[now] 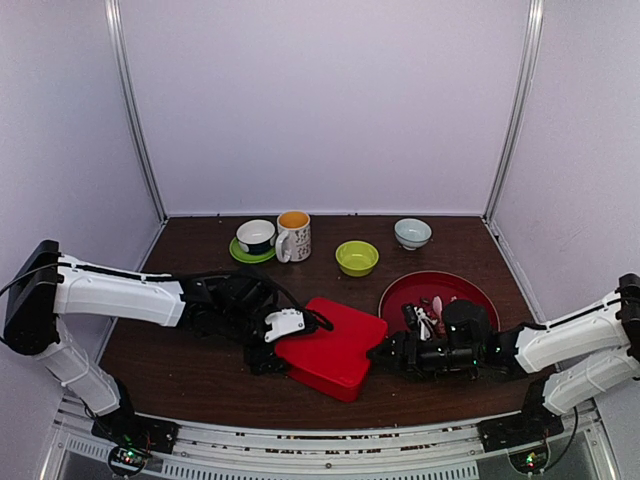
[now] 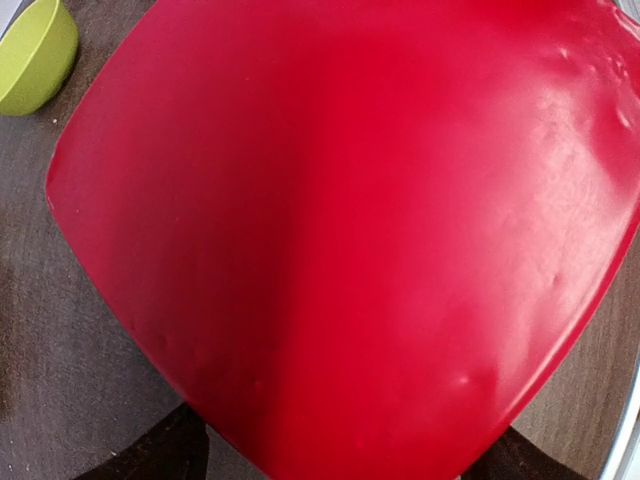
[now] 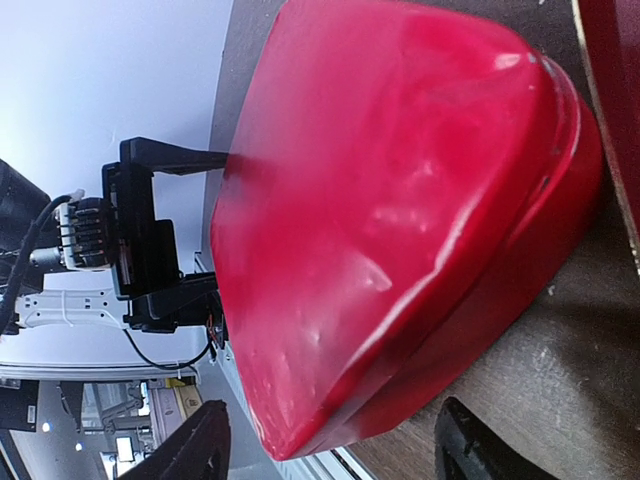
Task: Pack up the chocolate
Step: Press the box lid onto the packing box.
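Observation:
The small pieces on the red plate are likely the chocolate. A red box (image 1: 335, 345) with its lid down lies in the middle of the table, filling the left wrist view (image 2: 330, 230) and the right wrist view (image 3: 400, 220). My left gripper (image 1: 272, 348) is open at the box's left corner, its dark fingers (image 2: 185, 450) standing on either side of that corner. My right gripper (image 1: 380, 352) is open at the box's right corner. Its fingertips (image 3: 195, 445) stand apart from the box with a gap on both sides.
A red plate (image 1: 405, 290) behind my right gripper carries a few small pink and dark pieces (image 1: 430, 315). Along the back stand a cup on a green saucer (image 1: 256, 237), a mug (image 1: 294, 237), a lime bowl (image 1: 357, 257) and a pale bowl (image 1: 412, 233).

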You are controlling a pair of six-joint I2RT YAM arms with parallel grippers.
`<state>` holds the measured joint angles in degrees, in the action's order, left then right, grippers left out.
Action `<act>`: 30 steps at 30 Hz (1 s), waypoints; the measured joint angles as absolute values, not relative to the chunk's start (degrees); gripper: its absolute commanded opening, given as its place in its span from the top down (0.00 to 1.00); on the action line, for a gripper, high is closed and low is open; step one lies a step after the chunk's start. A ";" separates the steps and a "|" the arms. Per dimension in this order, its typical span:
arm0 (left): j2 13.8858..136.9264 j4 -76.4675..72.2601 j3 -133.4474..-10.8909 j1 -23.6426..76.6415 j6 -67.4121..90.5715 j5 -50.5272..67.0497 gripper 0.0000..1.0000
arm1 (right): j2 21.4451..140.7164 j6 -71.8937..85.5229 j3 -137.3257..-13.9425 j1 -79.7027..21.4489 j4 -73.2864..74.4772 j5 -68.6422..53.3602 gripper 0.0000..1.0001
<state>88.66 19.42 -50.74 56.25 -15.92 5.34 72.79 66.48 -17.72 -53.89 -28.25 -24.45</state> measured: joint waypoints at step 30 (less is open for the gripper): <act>89.73 8.56 -45.01 57.98 -3.42 -0.58 0.05 | 83.66 77.65 -17.61 -59.05 -49.63 -24.84 0.36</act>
